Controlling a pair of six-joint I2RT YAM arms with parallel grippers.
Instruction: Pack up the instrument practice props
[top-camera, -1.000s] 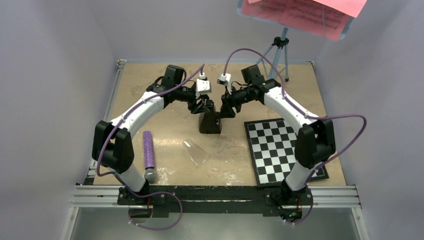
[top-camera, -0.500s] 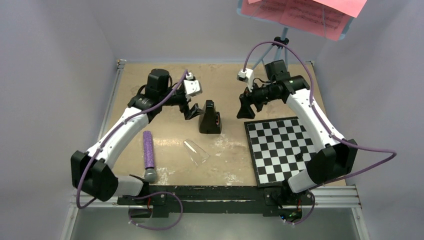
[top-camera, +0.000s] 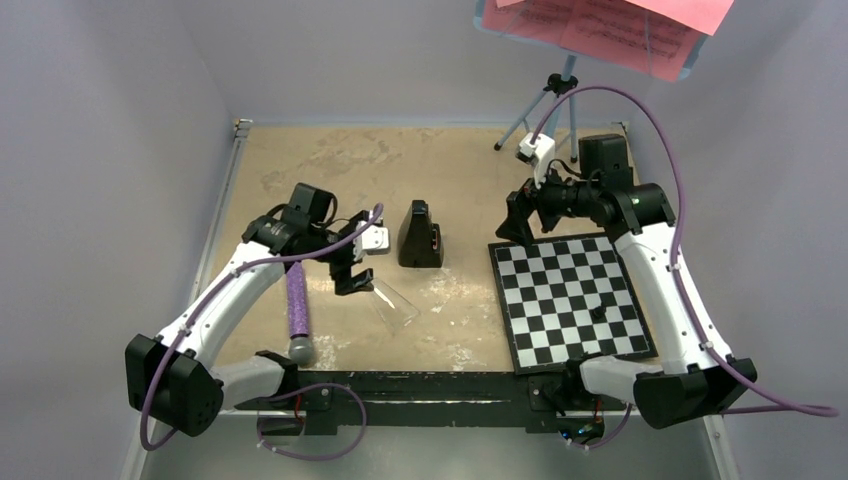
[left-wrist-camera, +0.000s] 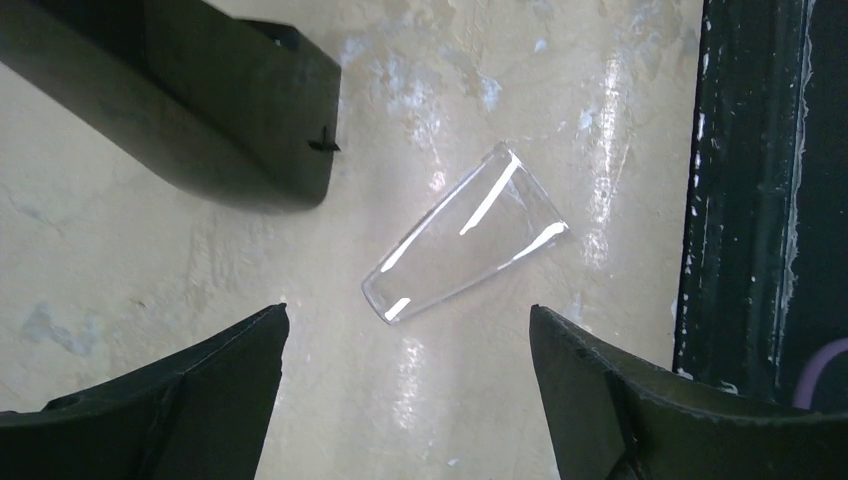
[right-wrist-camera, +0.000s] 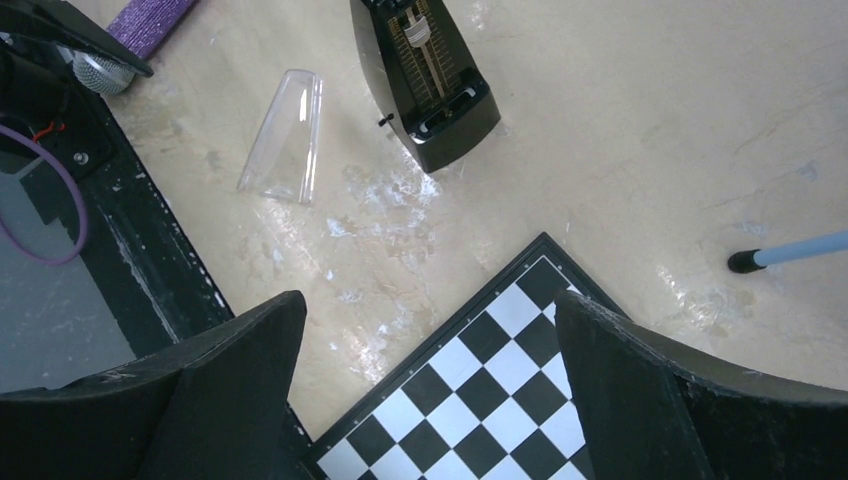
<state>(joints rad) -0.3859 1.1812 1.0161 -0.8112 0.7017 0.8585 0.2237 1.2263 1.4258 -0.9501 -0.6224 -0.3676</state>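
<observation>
Overhead, pink pages (top-camera: 600, 30) and music stand (top-camera: 561, 85) run off-frame.

Metronome (top-camera: 420, 236) at mid counter (top-camera: 300, 170); cover (top-camera: 392, 304) lying in front, bit left, apart. Mic (top-camera: 297, 310) further left. Board (top-camera: 570, 300) right of metronome. Stand (top-camera: 566, 82) behind board, pages (top-camera: 600, 30) on it.
</observation>
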